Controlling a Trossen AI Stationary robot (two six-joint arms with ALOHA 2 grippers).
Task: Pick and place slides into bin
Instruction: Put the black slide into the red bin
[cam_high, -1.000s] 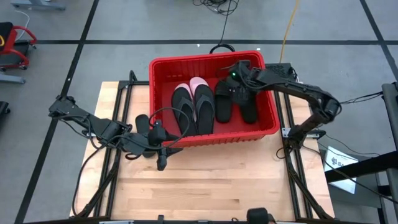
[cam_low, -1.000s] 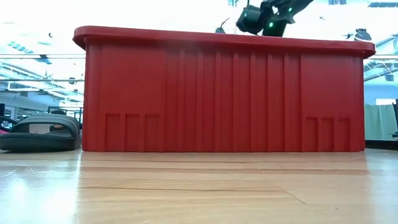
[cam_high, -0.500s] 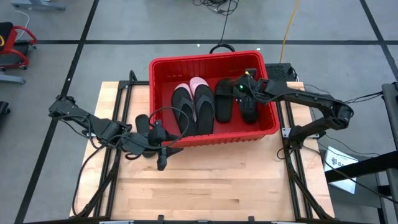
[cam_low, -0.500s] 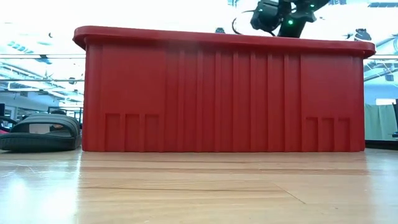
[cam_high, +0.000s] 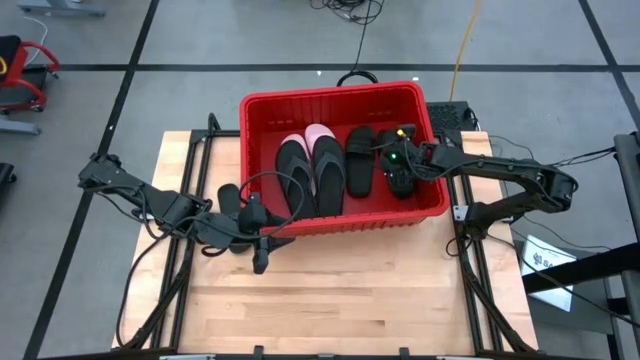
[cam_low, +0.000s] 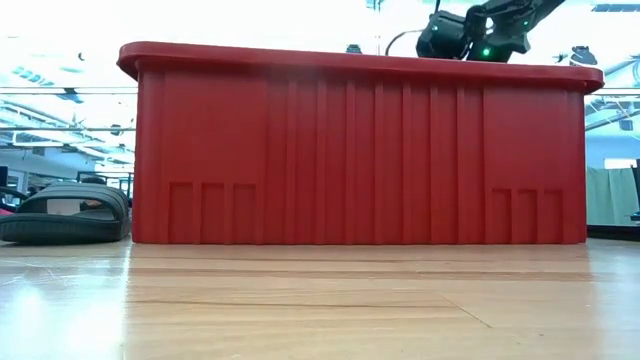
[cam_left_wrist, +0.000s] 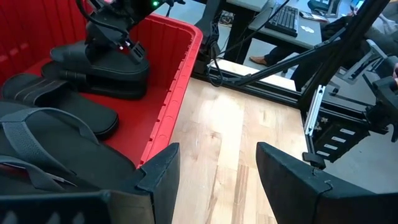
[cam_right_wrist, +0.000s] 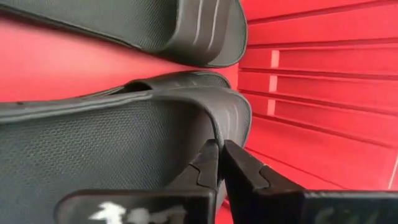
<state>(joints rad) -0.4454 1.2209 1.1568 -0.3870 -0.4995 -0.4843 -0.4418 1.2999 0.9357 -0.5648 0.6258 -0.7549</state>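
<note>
The slides look like light foam or rubber things: a flat sole that bends, a textured footbed, and a wide arched strap that is probably the best place to take hold, since thin jaws can pinch across it or hook under it; a sole edge would likely flex and slip. Five are in the bin (cam_high: 262, 104): a pair of black-and-pink flip-flops, touching along their sides, then a black slide (cam_high: 358, 160), then two stacked black slides (cam_high: 399, 172) by the right wall. One more slide (cam_low: 68, 212) lies on the bench (cam_high: 340, 290) outside the bin's left wall, and dark sandals show beneath the left arm in the high view. The right gripper (cam_right_wrist: 219, 163) is down in the bin at the strap of the rightmost black slide, jaws closed on the thin strap, so that slide is still held. The left gripper (cam_left_wrist: 217, 171) hangs well above the bench just outside the bin's front left corner, jaws wide and empty.
</note>
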